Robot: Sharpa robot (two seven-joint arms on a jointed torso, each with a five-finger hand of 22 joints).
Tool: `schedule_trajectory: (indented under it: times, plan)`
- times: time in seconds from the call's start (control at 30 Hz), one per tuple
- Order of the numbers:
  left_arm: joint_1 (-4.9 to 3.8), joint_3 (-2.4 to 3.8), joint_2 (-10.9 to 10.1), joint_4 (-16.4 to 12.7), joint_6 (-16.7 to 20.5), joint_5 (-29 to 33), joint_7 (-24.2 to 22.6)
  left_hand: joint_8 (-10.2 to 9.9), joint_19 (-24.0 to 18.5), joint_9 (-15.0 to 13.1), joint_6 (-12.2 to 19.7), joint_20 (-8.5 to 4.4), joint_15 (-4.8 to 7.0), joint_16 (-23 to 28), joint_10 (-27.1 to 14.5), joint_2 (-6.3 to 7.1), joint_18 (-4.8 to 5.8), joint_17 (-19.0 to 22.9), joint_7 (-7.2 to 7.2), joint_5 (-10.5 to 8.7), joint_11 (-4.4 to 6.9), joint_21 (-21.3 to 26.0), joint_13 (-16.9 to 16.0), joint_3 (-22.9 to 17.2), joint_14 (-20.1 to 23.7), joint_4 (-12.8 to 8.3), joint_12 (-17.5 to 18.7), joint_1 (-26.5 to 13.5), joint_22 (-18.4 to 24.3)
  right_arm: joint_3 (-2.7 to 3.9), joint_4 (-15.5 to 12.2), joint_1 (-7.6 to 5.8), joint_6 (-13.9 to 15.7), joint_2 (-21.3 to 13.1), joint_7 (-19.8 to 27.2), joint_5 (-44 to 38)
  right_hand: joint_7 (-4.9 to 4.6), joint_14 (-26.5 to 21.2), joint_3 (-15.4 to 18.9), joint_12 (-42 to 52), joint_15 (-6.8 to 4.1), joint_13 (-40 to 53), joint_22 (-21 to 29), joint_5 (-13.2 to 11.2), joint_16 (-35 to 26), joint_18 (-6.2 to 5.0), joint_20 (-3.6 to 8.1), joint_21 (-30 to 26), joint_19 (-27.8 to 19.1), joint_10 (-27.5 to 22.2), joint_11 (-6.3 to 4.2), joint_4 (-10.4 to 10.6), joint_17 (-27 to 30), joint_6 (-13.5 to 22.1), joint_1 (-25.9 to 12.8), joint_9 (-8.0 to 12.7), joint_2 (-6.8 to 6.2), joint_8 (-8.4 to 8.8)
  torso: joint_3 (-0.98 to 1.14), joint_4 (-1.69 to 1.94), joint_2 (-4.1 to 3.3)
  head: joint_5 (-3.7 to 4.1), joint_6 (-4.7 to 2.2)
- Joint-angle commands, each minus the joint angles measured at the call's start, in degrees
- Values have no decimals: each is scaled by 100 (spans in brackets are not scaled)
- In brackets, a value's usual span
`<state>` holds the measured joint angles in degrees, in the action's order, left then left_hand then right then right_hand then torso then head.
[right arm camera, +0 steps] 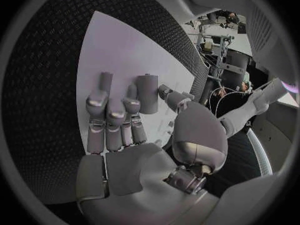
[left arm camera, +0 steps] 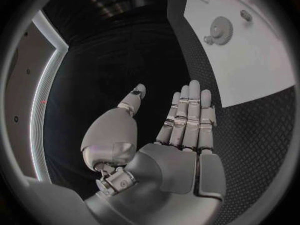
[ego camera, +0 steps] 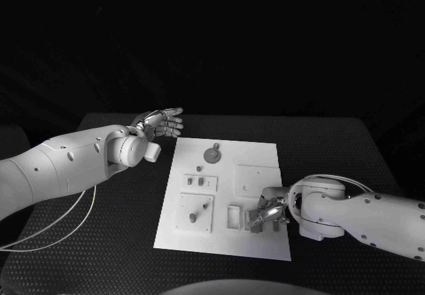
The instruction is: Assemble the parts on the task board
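Note:
The white task board (ego camera: 226, 233) lies in the middle of the black table. On it are a round gear-like part (ego camera: 212, 154), small grey parts (ego camera: 200, 181) and a plate with pegs (ego camera: 196, 212). My right hand (ego camera: 268, 212) is low over the board's near right part. In the right wrist view, the right hand (right arm camera: 125, 135) is closing on an upright grey cylinder part (right arm camera: 148, 92); a slimmer grey peg (right arm camera: 105, 80) stands beside it. My left hand (ego camera: 160, 123) hovers past the board's far left corner, fingers straight, holding nothing. The left hand (left arm camera: 181, 130) has the gear-like part (left arm camera: 220, 30) ahead.
A square raised plate (ego camera: 260, 178) sits on the board just beyond the right hand. A white cable (ego camera: 53, 230) hangs under the left arm over the table's left side. Black table (ego camera: 345, 147) surrounds the board on all sides.

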<state>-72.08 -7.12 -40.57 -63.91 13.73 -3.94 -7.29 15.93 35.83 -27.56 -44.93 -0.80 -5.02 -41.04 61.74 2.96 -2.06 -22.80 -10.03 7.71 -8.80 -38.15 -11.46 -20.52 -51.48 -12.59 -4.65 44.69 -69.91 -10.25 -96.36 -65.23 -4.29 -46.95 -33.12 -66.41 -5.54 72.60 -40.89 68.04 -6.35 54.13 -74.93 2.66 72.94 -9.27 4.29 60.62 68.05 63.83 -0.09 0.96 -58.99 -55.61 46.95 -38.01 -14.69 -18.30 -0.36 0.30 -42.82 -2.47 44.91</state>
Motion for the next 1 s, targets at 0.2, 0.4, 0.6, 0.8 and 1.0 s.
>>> schedule_trajectory:
  times: [0.2,0.4,0.6,0.8,1.0]
  plan:
    - [-6,4,0,-21,-52,24,-22,25,-39,8,45,10,0,26,-17,22,-64,-9,-7,-22,17,24,5,-11,13,6,-28,-58,-7,-50,31,63,-98,42,-236,-717,-53,46,-12,-34,-10,8,-27,13,-31,-573,-40,39,21,-8,-27,52,-15,-5,-82,454,29,277,4,-6,0,-11,-8]
    - [-6,4,-3,-24,-48,24,-11,27,-39,8,44,10,1,27,-16,21,-64,-11,-7,-22,17,24,5,-13,13,6,-29,-58,-9,-50,23,62,-84,19,-255,-848,-39,60,-102,-35,-23,15,-26,13,-44,-573,-28,52,30,9,-41,-14,-36,-41,33,439,87,260,8,-6,-1,-17,-18]
    - [-7,4,-5,-16,-50,24,0,28,-39,9,43,9,1,27,-16,21,-65,-14,-8,-22,17,25,5,-15,12,5,-29,-57,-11,-48,-14,27,73,-66,-174,-605,-19,76,-471,-52,-35,16,-22,15,-75,-573,-28,60,14,43,-59,-219,-68,-115,336,421,306,234,11,-12,1,-29,-31]
    - [-7,4,-2,-9,-52,24,11,30,-39,9,42,9,1,28,-16,19,-65,-17,-10,-22,16,25,6,-16,12,7,-30,-59,-12,-43,-47,-106,236,-166,-91,586,-5,92,-625,-79,-42,8,-27,16,-109,-573,-78,81,6,77,-70,-305,-94,-200,261,415,386,213,11,-10,-3,-25,-39]
    - [-7,4,6,4,-57,24,21,32,-39,10,41,9,1,29,-18,20,-65,-20,-11,-22,16,26,7,-18,12,5,-29,-57,-14,-37,-42,-256,323,-173,-77,1366,-4,101,-634,-104,-42,8,-27,18,-139,-573,-106,92,-9,82,-70,-397,-115,-215,144,426,455,227,9,-4,0,-29,-54]
